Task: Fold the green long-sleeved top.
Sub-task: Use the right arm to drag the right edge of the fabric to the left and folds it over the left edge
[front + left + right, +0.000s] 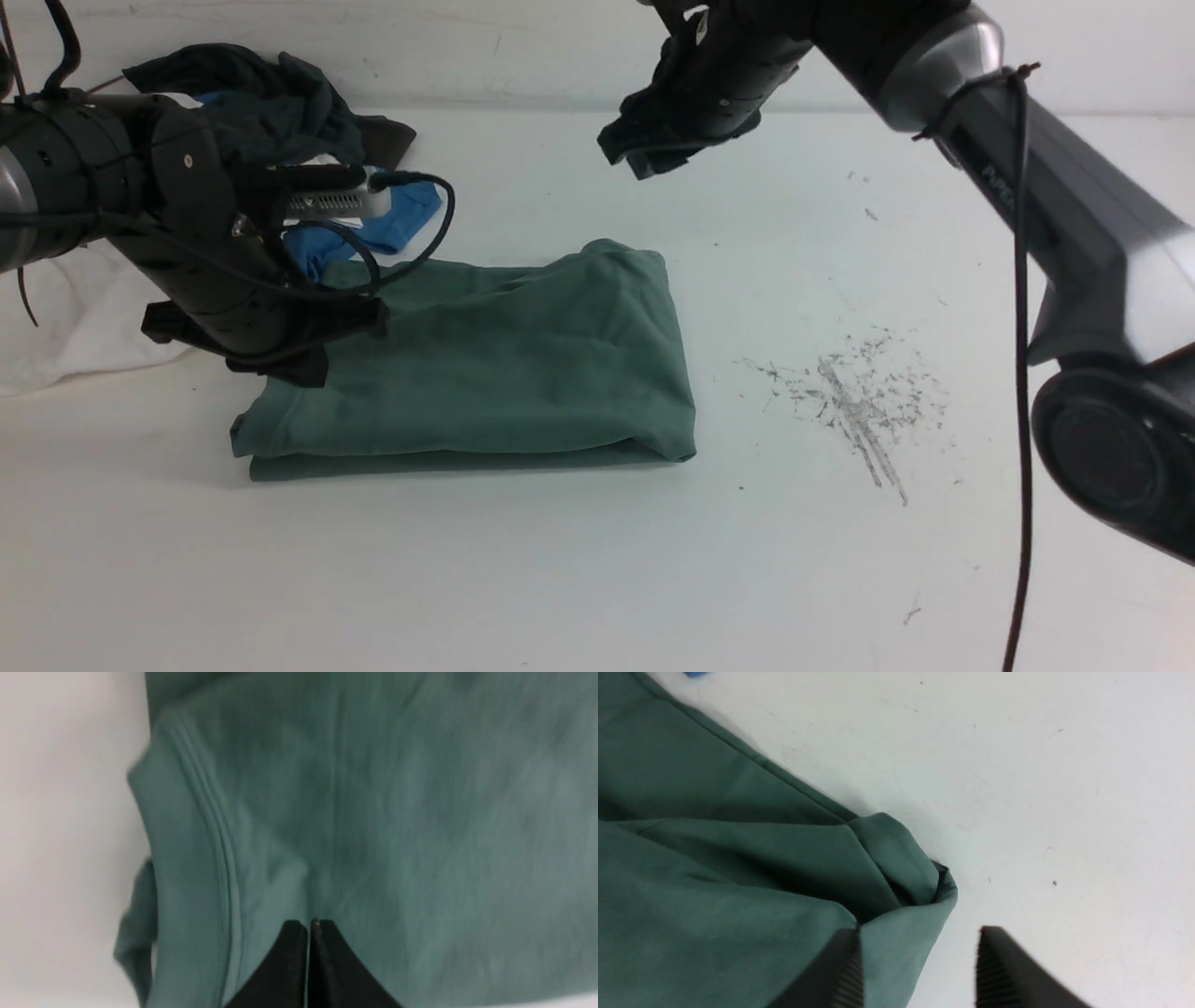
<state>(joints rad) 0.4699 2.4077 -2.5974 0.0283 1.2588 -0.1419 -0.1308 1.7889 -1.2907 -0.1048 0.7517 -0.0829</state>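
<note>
White table (560,569) carries the green top (504,364), folded left of centre. Above its left end, the left gripper (313,369) angles down, fingertips pressed together; the right gripper (624,161) hovers beyond its far edge, spread.

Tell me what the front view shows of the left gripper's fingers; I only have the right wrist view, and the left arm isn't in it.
Observer: The left gripper is over the left part of the green top, and the left wrist view shows its fingers closed together.
Operator: Copy. Give me the blue thing; I only get a scrap of it at the edge.
Observer: It is a blue cloth, lying beyond the top's left part, beside a dark garment.
Operator: Now tell me what lies to the left of the top.
Observer: A white cloth, spread on the table and partly hidden behind the left arm.
</note>
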